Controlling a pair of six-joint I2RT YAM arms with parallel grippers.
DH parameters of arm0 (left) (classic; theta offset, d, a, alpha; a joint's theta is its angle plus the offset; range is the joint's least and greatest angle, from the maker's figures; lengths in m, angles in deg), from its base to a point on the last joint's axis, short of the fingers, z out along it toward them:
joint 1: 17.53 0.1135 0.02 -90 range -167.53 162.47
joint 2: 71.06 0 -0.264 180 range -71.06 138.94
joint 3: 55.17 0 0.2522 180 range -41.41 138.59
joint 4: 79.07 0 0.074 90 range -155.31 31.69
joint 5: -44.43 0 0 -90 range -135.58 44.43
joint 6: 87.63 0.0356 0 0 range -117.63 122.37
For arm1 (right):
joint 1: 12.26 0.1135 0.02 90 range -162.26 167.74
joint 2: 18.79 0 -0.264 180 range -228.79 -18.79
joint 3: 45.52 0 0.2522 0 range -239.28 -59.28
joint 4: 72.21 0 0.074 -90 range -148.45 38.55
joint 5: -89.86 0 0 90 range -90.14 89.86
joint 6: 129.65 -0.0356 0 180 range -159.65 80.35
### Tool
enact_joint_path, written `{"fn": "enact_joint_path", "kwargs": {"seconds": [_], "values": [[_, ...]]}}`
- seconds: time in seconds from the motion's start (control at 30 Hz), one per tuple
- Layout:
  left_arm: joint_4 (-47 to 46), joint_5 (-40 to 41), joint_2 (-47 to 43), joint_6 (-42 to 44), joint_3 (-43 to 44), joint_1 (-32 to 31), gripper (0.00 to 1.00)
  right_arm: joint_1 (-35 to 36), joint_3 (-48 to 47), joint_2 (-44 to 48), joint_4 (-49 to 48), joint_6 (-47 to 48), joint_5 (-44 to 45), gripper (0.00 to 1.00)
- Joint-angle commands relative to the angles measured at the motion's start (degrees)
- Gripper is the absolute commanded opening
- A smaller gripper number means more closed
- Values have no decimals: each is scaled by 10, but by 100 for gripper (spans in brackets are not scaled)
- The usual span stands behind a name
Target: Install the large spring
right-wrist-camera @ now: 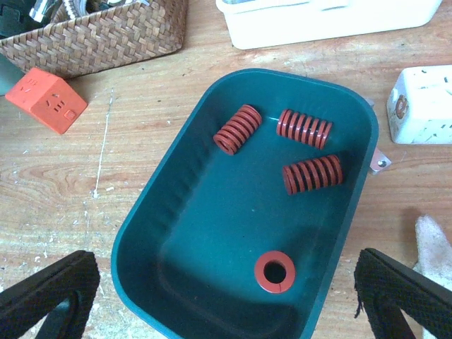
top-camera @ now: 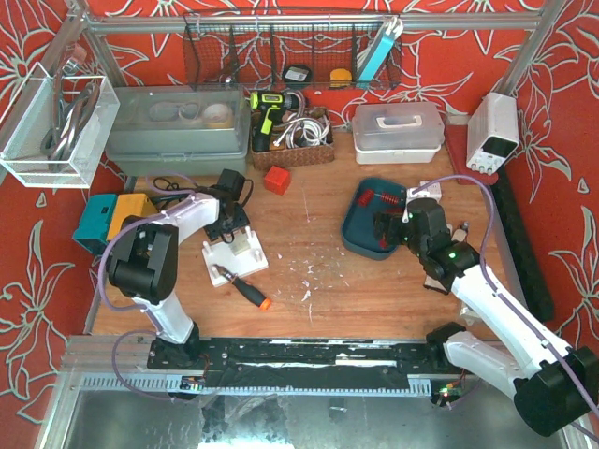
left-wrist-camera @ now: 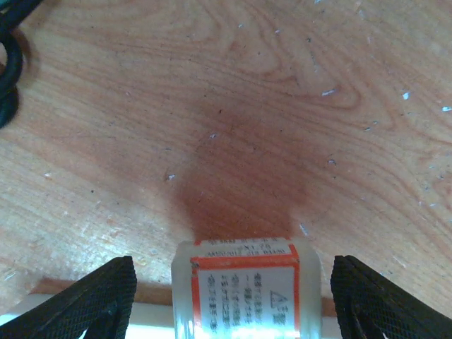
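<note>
Right fingers [right-wrist-camera: 49, 293] spread fully wide, gripping nothing, just hanging over the near end of a teal tray [right-wrist-camera: 176, 212]. Down in that tray, four red springs [right-wrist-camera: 313, 174]: three lying on their sides toward the far end, none touching another, plus an upright spring [right-wrist-camera: 275, 271] standing on end nearer the fingers, hole facing up. No telling the large spring apart from the rest, all four looking about the same from here. Around the tray on the wooden table [right-wrist-camera: 63, 176]: an orange cube [right-wrist-camera: 46, 101] off to the left, a wicker basket [right-wrist-camera: 106, 35] behind that, a white lidded box [right-wrist-camera: 325, 18] past the far rim, a white plug block [right-wrist-camera: 420, 106] just beside the right rim. Left fingers [left-wrist-camera: 92, 296] partway open, straddling a small white container [left-wrist-camera: 244, 296] with an orange-bordered label, gap showing on both sides, so not touching it and not holding anything. From the top camera, that left arm reaching down onto a white base plate [top-camera: 234, 257] left of the table's middle, well apart from the tray and every spring in it. Black-handled tool [top-camera: 251, 292] with an orange end lying across the plate's near edge. Dark reddish shadow on the wood beyond the container too.
</note>
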Motion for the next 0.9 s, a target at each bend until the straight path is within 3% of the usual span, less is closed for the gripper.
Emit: {"fn": "enact_joint_path", "kwargs": {"seconds": [0.0,0.33,0.57,0.87], "values": [[11,3,18,-10,10,-4,76,6,9,8,-7,-2,14,99],[5,-1,54,-42,40,-3,55,6,8,10,-5,1,15,99],[21,42,45,-54,66,3,41,6,10,17,-5,-1,20,99],[34,109,112,-38,203,21,37,6,8,16,0,0,26,99]]}}
